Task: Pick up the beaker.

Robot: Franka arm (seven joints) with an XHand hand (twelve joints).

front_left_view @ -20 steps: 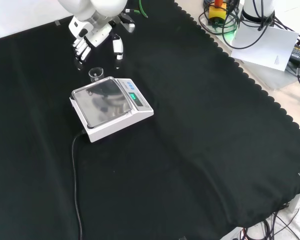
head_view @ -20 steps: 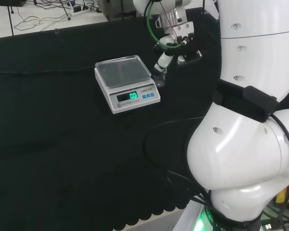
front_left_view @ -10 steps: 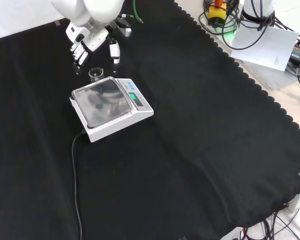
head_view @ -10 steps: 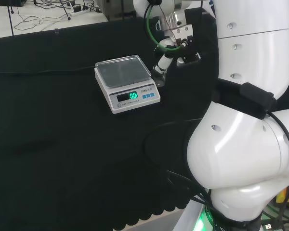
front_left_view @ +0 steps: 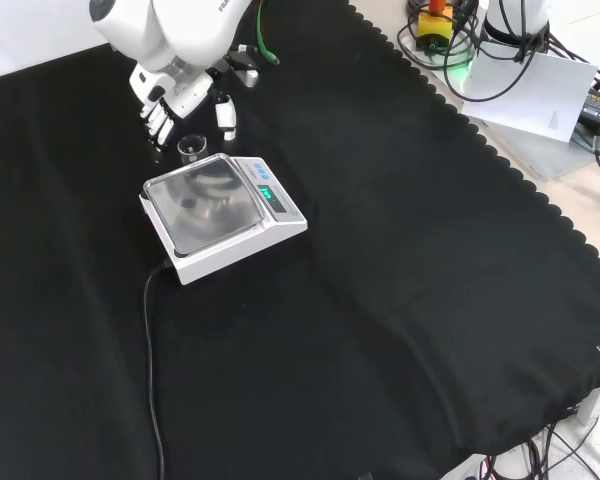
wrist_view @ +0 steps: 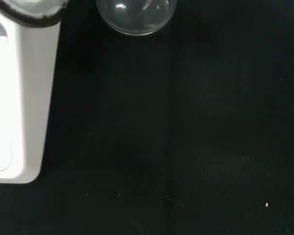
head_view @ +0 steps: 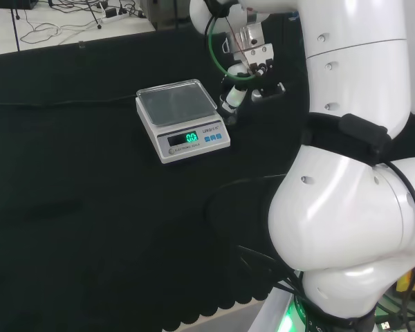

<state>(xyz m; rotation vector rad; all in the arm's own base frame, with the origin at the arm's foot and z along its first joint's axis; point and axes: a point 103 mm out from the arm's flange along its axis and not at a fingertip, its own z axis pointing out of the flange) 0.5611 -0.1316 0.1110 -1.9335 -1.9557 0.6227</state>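
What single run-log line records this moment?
hand: open, above beaker | beaker: on cloth beside scale, not held | phase: approach

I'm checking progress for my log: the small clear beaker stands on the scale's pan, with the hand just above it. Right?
Not quite. In the front view the beaker stands on the black cloth just behind the scale, not on its pan. The hand is indeed just above it.
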